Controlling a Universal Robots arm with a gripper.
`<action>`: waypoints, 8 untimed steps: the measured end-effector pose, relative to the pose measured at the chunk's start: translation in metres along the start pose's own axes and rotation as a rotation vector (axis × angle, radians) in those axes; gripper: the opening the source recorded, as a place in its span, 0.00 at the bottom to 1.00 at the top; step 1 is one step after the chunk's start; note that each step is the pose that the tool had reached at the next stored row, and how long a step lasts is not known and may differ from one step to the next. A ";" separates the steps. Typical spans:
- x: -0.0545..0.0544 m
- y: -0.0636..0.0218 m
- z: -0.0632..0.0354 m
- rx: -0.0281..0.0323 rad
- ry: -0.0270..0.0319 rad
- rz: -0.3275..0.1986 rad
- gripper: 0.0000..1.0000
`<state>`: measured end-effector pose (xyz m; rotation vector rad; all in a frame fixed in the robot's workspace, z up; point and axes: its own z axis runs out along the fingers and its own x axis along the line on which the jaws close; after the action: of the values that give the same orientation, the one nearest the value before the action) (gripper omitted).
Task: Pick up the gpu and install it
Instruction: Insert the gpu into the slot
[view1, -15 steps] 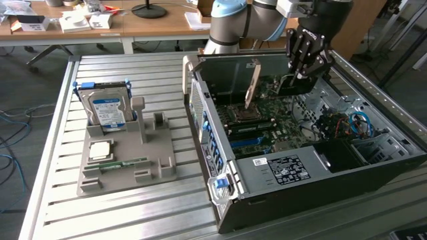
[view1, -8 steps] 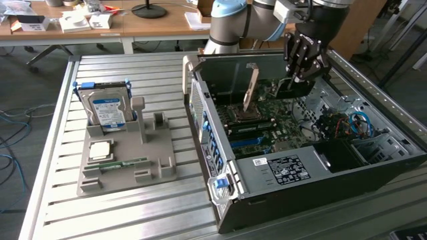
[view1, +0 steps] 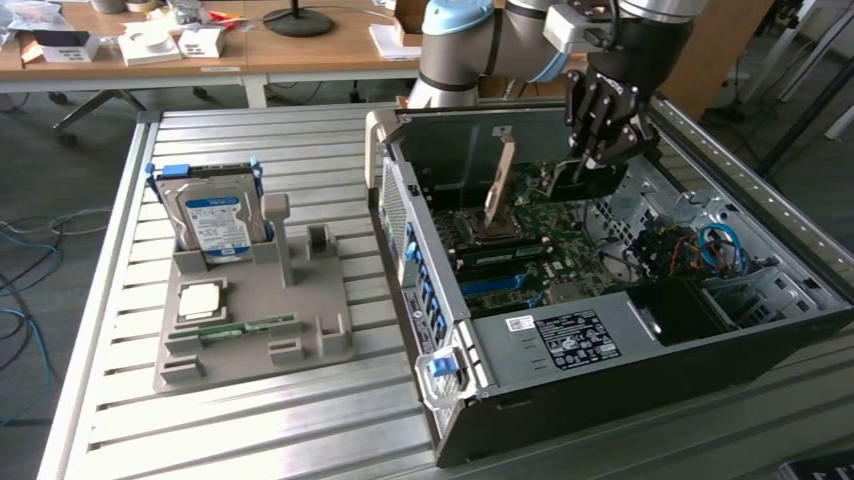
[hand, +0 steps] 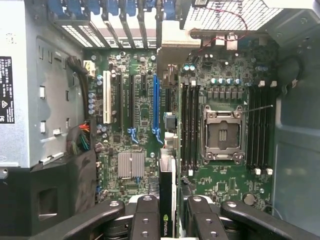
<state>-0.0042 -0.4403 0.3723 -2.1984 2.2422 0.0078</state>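
The gpu (view1: 585, 182) hangs as a dark flat card inside the open computer case (view1: 561, 345), just above the motherboard (view1: 534, 250) at the case's far side. My gripper (view1: 598, 152) reaches down from above and is shut on the card's upper edge. In the wrist view the gpu (hand: 167, 190) shows edge-on between my two fingers (hand: 145, 217), with an NVIDIA label near the grip and its metal end bracket (hand: 172, 47) at the far end. It runs alongside the long blue slot (hand: 155, 107), slightly to one side of it and above the board.
A grey holder tray (view1: 300, 300) sits on the slatted metal table at the exterior view's left, carrying a hard drive (view1: 214, 225), a square chip (view1: 200, 298) and a green memory stick (view1: 247, 327). Cables (view1: 714, 250) lie in the case. A cluttered desk (view1: 320, 45) stands behind.
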 end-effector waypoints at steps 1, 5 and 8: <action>0.000 0.0003 0.0007 0.0000 -0.0001 0.000 0.26; 0.000 0.0012 0.0022 -0.0001 0.0002 0.000 0.26; 0.000 0.0012 0.0023 -0.0001 0.0001 0.000 0.26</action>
<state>-0.0054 -0.4403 0.3700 -2.1987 2.2421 0.0078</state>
